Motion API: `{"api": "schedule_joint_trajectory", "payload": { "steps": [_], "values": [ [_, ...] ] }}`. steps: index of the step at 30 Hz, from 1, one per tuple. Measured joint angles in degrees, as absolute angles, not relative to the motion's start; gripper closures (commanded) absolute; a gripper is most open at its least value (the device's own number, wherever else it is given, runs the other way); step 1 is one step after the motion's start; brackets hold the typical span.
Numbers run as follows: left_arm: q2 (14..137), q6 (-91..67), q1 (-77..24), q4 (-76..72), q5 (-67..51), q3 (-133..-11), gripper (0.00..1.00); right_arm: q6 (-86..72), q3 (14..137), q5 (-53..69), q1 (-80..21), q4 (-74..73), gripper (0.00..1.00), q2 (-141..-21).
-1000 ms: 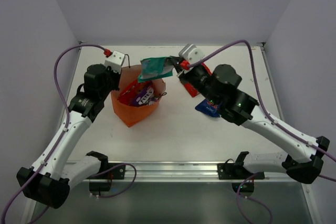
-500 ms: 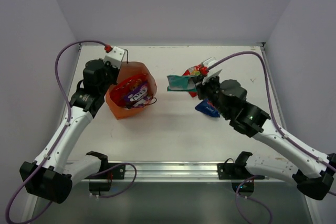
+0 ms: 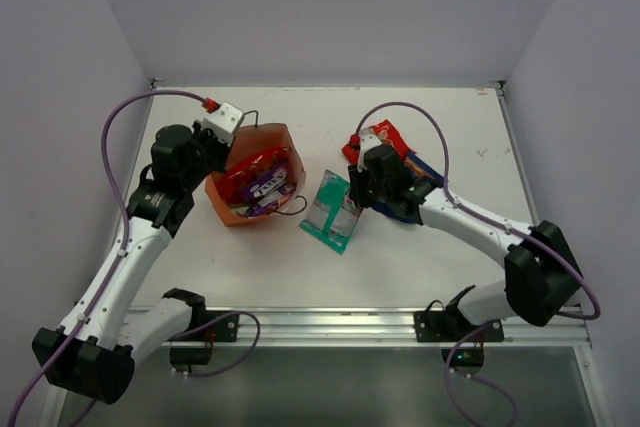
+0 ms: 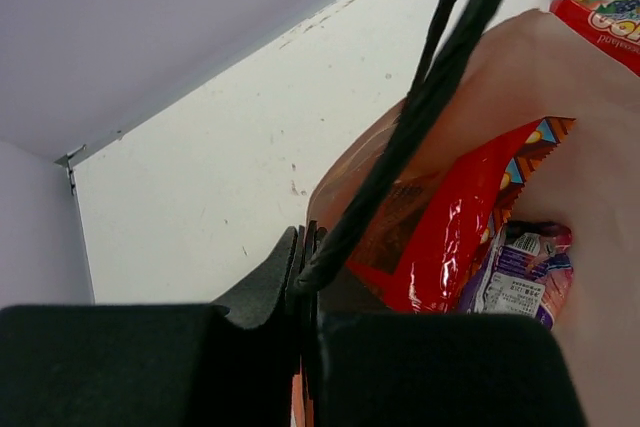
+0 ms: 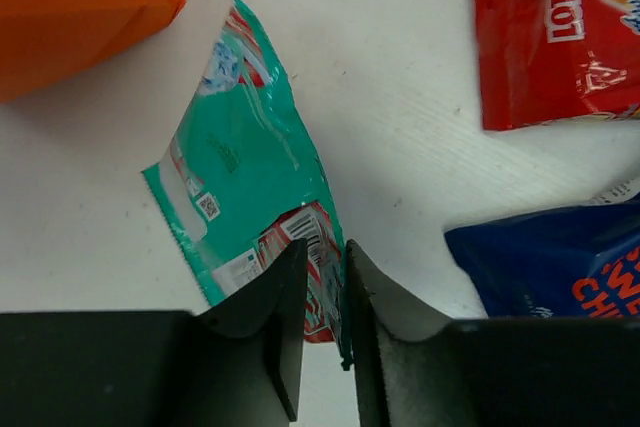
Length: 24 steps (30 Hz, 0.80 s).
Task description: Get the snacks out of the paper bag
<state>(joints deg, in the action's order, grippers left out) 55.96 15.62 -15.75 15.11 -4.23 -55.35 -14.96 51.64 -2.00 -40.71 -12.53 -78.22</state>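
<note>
The left gripper [image 3: 224, 144] is pressed together on the far rim of the paper bag [image 3: 232, 209], with 1 black loop handle [image 4: 420, 107] caught in the same pinch. This props the bag half-tipped on the table [image 3: 450, 267], with its mouth opening up and towards the right arm. In the left wrist view, a red packet [image 4: 450, 237] and a purple packet [image 4: 520, 277] lie inside the bag against its inner wall. I cannot tell whether any more snacks are hidden beneath them.

3 snacks are already out of the bag. The teal packet [image 3: 333, 210] lies flat just beside the bag's mouth, apart from it, with its long axis running from far-right to near-left. The right gripper [image 5: 325, 287] pinches this packet's right-hand end, with its fingers nearly together on the foil. A second red packet [image 5: 555, 27] and a blue packet [image 5: 560, 267] rest on the far side of that arm, well clear of the bag.

By my reading, the teal packet is down and only needs letting go. The next reach depends on the bag's contents lying to the left of the right gripper, across the teal packet. The right arm is the only one free and faces the mouth, while the left arm is occupied holding the rim. The purple packet sits nearest the opening, so it looks the easier one to pick
</note>
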Motion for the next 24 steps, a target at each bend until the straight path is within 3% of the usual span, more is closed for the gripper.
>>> {"api": "schedule_joint_trajectory", "payload": {
  "steps": [2,7,15,24],
  "values": [
    [55.66,15.62,-15.77,15.20,-5.34,-55.22,1.00,-15.31,53.58,-2.37,-38.17,-13.80,0.52,-81.03],
    [54.46,15.40,-15.88,15.31,-7.29,-54.41,1.00,-10.09,62.81,-3.38,-39.24,-16.51,0.43,-79.70],
    [54.30,15.00,-16.03,15.57,-9.26,-54.41,1.00,12.67,69.41,4.58,-50.19,-9.13,0.43,-68.90],
    [54.35,15.05,-16.21,16.64,-11.55,-54.87,1.00,29.82,81.62,16.71,-52.64,-15.81,0.46,-84.53]
  ]
}}
